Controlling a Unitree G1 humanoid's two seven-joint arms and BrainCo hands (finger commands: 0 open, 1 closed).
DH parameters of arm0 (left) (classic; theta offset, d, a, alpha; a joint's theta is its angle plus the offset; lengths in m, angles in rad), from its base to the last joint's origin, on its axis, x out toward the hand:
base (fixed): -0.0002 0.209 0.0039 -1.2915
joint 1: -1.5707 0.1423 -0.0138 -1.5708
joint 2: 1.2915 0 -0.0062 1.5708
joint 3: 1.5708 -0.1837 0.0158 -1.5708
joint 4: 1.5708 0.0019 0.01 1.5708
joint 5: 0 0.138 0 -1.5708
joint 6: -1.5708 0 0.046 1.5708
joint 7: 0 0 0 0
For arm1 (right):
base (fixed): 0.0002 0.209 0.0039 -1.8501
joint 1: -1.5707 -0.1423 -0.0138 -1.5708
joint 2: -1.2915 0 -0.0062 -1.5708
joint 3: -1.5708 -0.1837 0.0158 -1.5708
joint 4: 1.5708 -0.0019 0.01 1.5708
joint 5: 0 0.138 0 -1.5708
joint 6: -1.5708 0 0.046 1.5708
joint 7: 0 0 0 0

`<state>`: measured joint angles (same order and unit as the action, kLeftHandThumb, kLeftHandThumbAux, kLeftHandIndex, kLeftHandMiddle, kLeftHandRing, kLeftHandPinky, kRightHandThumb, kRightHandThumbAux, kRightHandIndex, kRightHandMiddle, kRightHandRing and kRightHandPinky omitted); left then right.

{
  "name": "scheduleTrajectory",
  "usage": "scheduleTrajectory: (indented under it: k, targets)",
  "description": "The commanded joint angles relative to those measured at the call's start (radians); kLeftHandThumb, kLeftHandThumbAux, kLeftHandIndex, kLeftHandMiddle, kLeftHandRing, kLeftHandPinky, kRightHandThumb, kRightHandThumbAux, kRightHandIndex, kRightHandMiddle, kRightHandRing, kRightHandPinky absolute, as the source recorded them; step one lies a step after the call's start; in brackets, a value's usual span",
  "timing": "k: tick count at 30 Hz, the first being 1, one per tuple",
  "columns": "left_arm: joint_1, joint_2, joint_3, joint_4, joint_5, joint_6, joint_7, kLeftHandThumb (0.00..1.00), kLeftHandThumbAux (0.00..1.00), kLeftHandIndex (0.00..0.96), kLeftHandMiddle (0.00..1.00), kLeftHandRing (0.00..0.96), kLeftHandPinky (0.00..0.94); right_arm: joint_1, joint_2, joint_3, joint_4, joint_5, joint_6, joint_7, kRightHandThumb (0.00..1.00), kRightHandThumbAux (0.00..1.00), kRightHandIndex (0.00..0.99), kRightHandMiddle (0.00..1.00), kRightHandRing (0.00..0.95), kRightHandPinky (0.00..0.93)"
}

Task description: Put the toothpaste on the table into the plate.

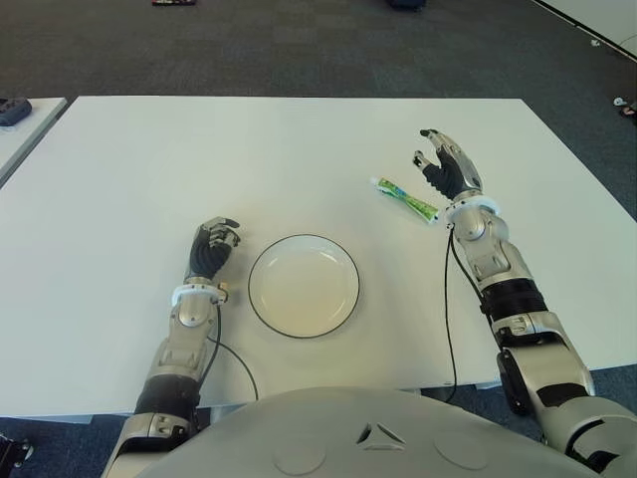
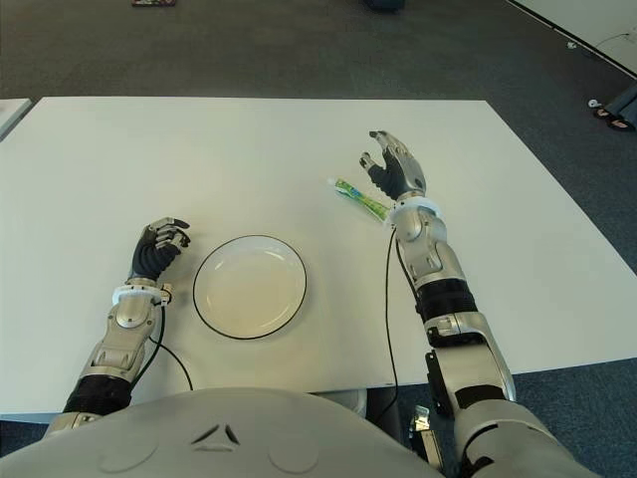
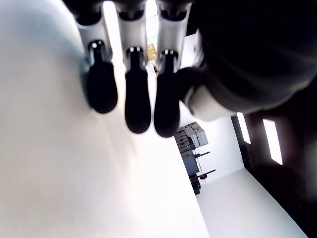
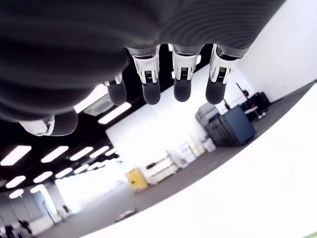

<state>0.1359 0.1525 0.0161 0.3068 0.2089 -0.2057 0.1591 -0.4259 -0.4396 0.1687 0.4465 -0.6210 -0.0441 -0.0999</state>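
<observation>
One toothpaste (image 1: 404, 199) lies slantwise, its green end pointing toward the robot's right; the right hand (image 1: 445, 162) hovers unclenched beside it, holding nothing.

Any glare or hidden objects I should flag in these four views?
Eye views: even light, toothpaste and plate clearly shown. Left wrist view: table glares white behind the left hand. Right wrist view: right hand against bright ceiling lights, toothpaste barely seen.

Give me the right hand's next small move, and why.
Probably lower the right hand onto the toothpaste and close. Its fingers are open and hold nothing, the tube lies on the table just beside it, and the plate has nothing in it. The left hand shows beside the plate.
</observation>
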Motion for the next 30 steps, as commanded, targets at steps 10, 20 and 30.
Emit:
scheduleTrajectory:
  k: [10, 20, 30]
  targets:
    - [0.028, -0.022, -0.014, 0.015, 0.016, 0.036, 0.017, 0.704, 0.721, 0.433, 0.585, 0.568, 0.527, -0.196, -0.070, 0.135, 0.187, -0.112, 0.057, 0.117, 0.605, 0.114, 0.000, 0.000, 0.000, 0.000]
    - [0.039, -0.024, -0.015, -0.001, 0.021, 0.034, 0.020, 0.704, 0.721, 0.433, 0.590, 0.570, 0.537, -0.333, -0.069, 0.234, 0.417, -0.145, 0.023, 0.158, 0.586, 0.109, 0.000, 0.000, 0.000, 0.000]
    - [0.046, -0.028, -0.014, -0.015, 0.023, 0.046, 0.022, 0.702, 0.721, 0.433, 0.596, 0.570, 0.515, -0.432, -0.024, 0.342, 0.610, -0.180, -0.007, 0.165, 0.571, 0.116, 0.000, 0.000, 0.000, 0.000]
